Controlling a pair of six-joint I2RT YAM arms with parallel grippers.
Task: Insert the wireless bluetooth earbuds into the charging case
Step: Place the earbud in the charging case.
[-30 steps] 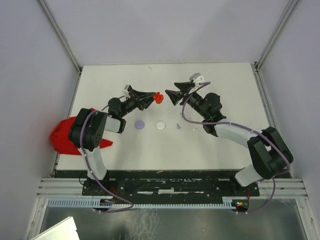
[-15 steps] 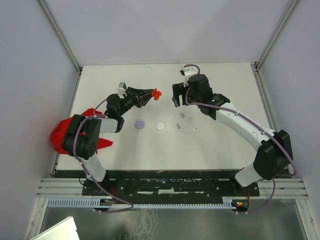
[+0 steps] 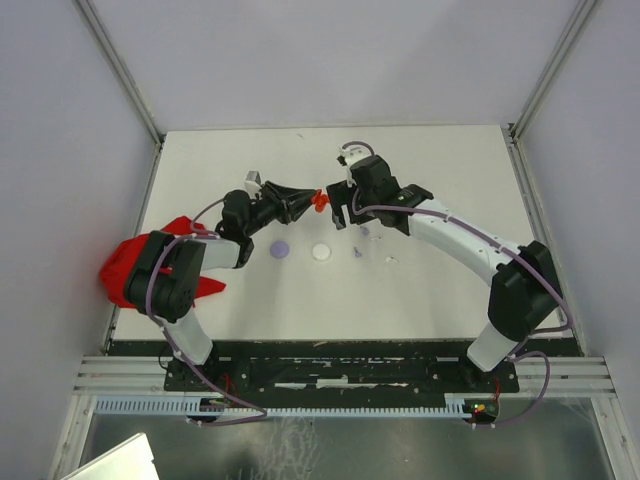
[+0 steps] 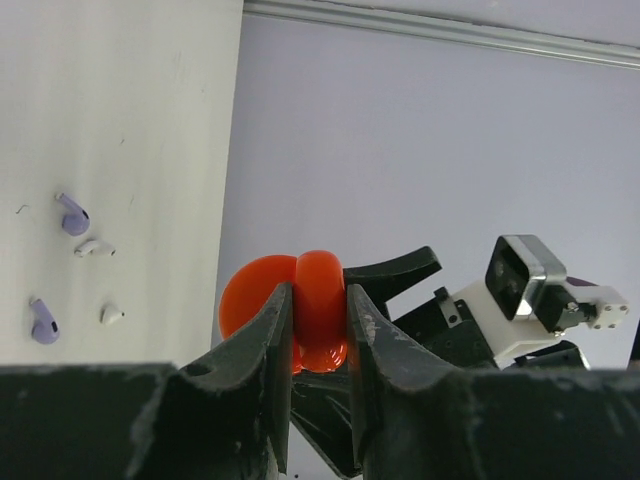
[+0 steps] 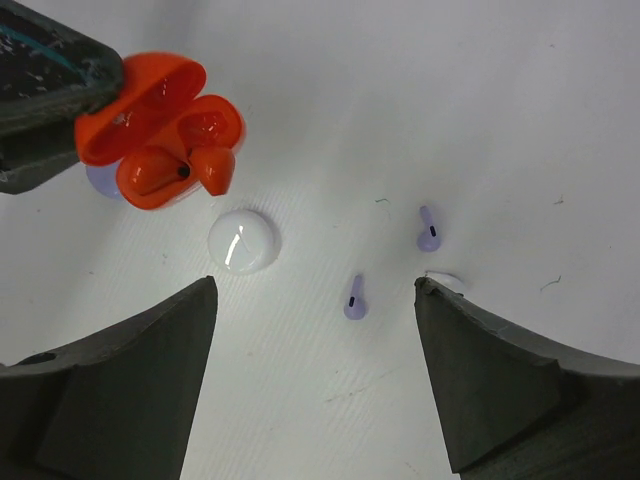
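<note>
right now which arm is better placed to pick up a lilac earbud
Right. The right gripper is open over the two lilac earbuds on the table, while the left gripper is shut on the open red charging case, so it is likely busy.

Extending both arms inward, nearly tip to tip; pinching charging case (image 3: pixel 319 198) in left claw (image 3: pixel 311 200); holding right claw (image 3: pixel 340 214) spread wide, pointing downward.
</note>
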